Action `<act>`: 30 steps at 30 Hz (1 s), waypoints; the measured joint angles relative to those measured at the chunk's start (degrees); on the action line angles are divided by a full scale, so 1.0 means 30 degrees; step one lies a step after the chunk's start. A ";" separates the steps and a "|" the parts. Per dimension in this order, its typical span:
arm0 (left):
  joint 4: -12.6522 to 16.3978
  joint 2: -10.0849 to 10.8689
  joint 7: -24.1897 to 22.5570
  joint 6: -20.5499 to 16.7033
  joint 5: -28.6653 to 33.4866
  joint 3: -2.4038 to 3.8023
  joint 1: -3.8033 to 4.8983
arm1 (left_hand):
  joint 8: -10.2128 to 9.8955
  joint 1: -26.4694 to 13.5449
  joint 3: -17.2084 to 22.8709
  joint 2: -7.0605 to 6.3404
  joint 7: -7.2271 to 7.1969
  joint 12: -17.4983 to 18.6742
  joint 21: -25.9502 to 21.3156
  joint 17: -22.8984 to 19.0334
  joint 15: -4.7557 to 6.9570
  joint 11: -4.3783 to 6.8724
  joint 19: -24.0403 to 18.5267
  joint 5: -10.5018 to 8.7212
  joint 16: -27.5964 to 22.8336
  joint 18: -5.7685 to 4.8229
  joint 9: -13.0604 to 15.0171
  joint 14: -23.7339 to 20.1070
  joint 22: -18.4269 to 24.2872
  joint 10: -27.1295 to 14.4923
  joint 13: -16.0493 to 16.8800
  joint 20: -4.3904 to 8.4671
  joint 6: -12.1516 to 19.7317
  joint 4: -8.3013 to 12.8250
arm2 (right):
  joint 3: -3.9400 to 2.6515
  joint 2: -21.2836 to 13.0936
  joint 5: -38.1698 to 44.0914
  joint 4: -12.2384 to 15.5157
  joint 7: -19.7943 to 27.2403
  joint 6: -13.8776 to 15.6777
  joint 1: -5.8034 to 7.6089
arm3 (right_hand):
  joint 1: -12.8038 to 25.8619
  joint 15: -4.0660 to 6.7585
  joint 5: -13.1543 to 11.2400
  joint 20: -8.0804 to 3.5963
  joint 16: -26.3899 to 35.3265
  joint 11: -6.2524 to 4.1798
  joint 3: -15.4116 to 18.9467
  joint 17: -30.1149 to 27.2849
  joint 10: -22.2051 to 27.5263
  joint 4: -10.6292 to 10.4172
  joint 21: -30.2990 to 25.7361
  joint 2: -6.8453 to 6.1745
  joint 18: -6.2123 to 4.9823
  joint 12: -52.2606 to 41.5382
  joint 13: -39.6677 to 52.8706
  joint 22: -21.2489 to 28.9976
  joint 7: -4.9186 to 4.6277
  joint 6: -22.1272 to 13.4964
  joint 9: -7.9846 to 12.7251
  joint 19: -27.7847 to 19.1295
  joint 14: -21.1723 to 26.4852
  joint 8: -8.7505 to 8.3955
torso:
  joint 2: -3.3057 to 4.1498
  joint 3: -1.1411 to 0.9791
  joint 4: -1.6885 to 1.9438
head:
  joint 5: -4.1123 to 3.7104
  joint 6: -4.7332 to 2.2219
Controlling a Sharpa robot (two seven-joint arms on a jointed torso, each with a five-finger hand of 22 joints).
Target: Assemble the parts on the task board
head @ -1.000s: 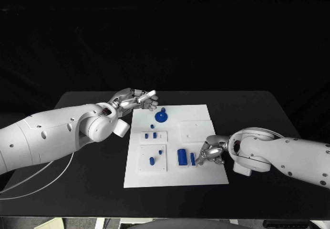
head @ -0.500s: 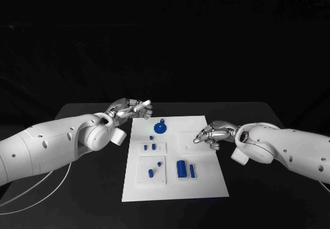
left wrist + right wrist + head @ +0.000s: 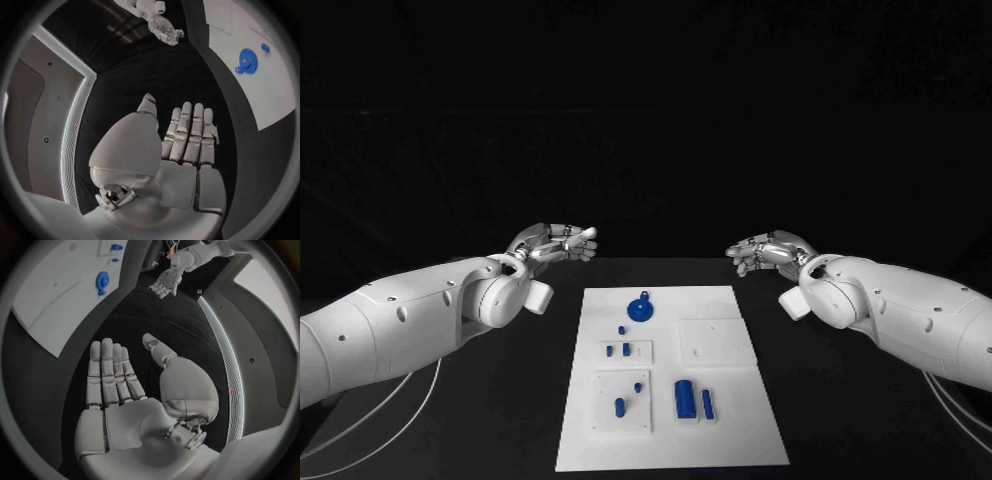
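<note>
The white task board lies in the middle of the black table. A round blue part sits near its far edge, small blue pegs stand further in, and a blue block with a thin blue piece beside it lies towards the near end. My left hand hovers off the board's far left corner, fingers straight, holding nothing. My right hand hovers off the far right corner, likewise empty. In the wrist views each palm is flat: left hand, right hand, with the round blue part in sight.
A square raised plate on the board carries nothing. Another square plate at the near left holds two small blue parts. Black table surrounds the board on both sides.
My right hand has moved away from the blue block and gone to the board's far right. The left hand stays near the far left. The head camera has tilted.
</note>
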State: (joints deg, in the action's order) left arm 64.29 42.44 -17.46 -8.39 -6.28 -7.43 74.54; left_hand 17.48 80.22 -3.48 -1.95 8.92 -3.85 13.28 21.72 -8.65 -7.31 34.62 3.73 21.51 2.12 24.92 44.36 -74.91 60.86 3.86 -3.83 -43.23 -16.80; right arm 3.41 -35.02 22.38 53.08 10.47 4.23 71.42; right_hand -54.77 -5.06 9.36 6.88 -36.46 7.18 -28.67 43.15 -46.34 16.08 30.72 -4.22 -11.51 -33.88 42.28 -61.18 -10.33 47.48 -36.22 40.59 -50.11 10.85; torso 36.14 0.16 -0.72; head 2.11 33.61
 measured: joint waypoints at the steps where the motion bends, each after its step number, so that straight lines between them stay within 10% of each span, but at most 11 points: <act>1: -0.0284 -0.0156 -0.0067 -0.0074 0.0141 0.0007 0.0002 | -0.0021 0.0000 0.0000 0.0000 -0.0072 0.0008 -0.0049 -0.0040 -0.0016 0.0059 -0.0003 0.0000 -0.0092 -0.0126 -0.0032 -0.0143 -0.0005 -0.0154 -0.0016 0.0057 0.0072 0.0000 | -0.0124 0.0157 -0.0311 -0.0374 0.0127 0.0001 -0.0110 | -0.0076 -0.0346 -0.0013 0.0222 0.0774 0.0274 -0.0193 -0.0550 0.0007 -0.0049 -0.0614 -0.0076 0.0195 0.1009 -0.1088 0.0376 0.0052 -0.0205 0.0106 -0.0612 0.0492 -0.0096 | -0.0049 0.0000 -0.0005 | 0.0026 -0.0073; 6: -0.1316 -0.0888 -0.0439 -0.0403 0.0825 0.0013 0.0002 | -0.0434 -0.0001 0.0000 0.0000 -0.0428 0.0010 -0.0374 -0.0270 -0.0017 0.0163 -0.0150 -0.0001 -0.0608 -0.0422 -0.0228 -0.0771 -0.0016 -0.1626 -0.0042 0.0203 0.0701 0.0000 | -0.0293 0.0486 -0.1300 -0.1438 0.0702 0.0064 -0.0440 | -0.0188 -0.1207 -0.0013 0.1189 0.4090 0.0580 -0.0083 -0.3475 -0.1245 0.0145 -0.3042 0.0218 0.0744 0.5452 -0.6815 0.1893 0.0314 -0.0497 0.0801 -0.2754 0.1579 -0.0141 | -0.0322 -0.0015 0.0004 | 0.0170 -0.0269; 15: -0.1858 -0.1172 -0.0789 -0.0556 0.1319 0.0015 -0.0033 | -0.0444 -0.0180 0.0000 -0.0179 -0.0567 0.0010 -0.0661 -0.0389 -0.0022 0.0287 -0.0552 -0.0002 -0.0888 -0.0422 -0.0267 -0.1179 -0.0013 -0.2287 -0.0041 0.0117 0.0842 0.0000 | -0.0336 0.0452 -0.1712 -0.1322 0.1360 0.0451 -0.0460 | 0.0027 -0.1288 0.0043 0.1660 0.5882 0.0577 0.0517 -0.5371 -0.1862 0.0171 -0.4194 0.0432 0.0745 0.8217 -0.9905 0.2324 0.0505 -0.0737 0.1440 -0.3952 0.2180 -0.0069 | -0.0533 -0.0106 0.0031 | 0.0375 -0.0465; 23: -0.1098 -0.0970 -0.0748 -0.0840 0.1315 0.0217 -0.0446 | -0.4201 -0.7330 0.0800 0.0384 -0.2238 0.0900 -0.3297 -0.5148 0.1992 0.1766 -0.8211 -0.0824 -0.5270 -0.0417 -0.5849 -1.0650 0.6449 -1.4800 -0.0889 0.0920 1.0270 0.3893 | -0.0375 0.0185 -0.1825 -0.0505 0.1327 0.0768 -0.0688 | 1.2787 0.0765 -0.2137 -0.1073 1.0275 -0.1476 0.6858 -1.1678 1.0170 -0.3694 -0.8427 0.1133 0.2851 1.0391 -1.2866 1.4924 0.2550 -1.1299 0.8866 -1.0654 1.2264 -0.2525 | -0.0736 -0.0099 0.0070 | 0.0099 -0.0280; 25: -0.0458 -0.0865 -0.0782 -0.1153 0.1315 0.0375 -0.0733 | -0.4635 -0.9191 0.0898 0.0463 -0.2433 0.0943 -0.3599 -0.5708 0.2229 0.1944 -0.9104 -0.0860 -0.5779 -0.0415 -0.6506 -1.1761 1.0126 -1.6267 -0.0999 0.1013 1.1379 0.4350 | -0.0422 -0.0006 -0.1957 0.0187 0.1380 0.1075 -0.0864 | 1.4198 0.1005 -0.2390 -0.1400 1.0763 -0.1717 0.7562 -1.2383 1.1542 -0.4128 -0.8900 0.1200 0.3006 1.0631 -1.3189 1.6348 0.2786 -1.2479 0.9699 -1.1397 1.3422 -0.2810 | -0.0936 -0.0086 0.0104 | -0.0130 -0.0130; 30: 0.1669 -0.0468 -0.1083 -0.2562 0.1364 0.0934 -0.1688 | -0.5331 -1.8854 0.1084 0.0585 -0.2751 0.1063 -0.4064 -0.6600 0.2609 0.2231 -1.0507 -0.1080 -0.6589 -0.0411 -0.7554 -1.3517 1.8578 -1.8611 -0.1159 0.1164 1.3138 0.5039 | -0.0594 -0.0612 -0.2504 0.2545 0.1799 0.2415 -0.1370 | 1.6558 0.1400 -0.2750 -0.1947 1.1566 -0.2112 0.8707 -1.3547 1.3815 -0.4861 -0.9681 0.1316 0.3290 1.0940 -1.3716 1.8706 0.3171 -1.4426 1.1088 -1.2608 1.5322 -0.3249 | -0.1395 -0.0062 0.0196 | -0.0560 0.0170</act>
State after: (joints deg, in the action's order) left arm 69.30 41.04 -20.71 -16.07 -2.18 -4.62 69.48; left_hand 1.48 23.65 -0.23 -0.20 0.67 -0.66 1.09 1.92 -0.82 -0.61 3.10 0.49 1.74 0.89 2.25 3.81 -19.17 5.03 0.38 -0.34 -3.81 -1.68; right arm 1.63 -36.86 14.87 60.72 15.86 11.47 67.31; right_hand -5.10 -0.86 1.11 1.04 -1.76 0.84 -2.55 2.51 -4.89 1.50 1.67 -0.27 -1.65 -1.06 1.14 -5.07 -0.82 4.20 -2.96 2.77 -4.14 1.10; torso 31.95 -0.03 -0.13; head 0.43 34.12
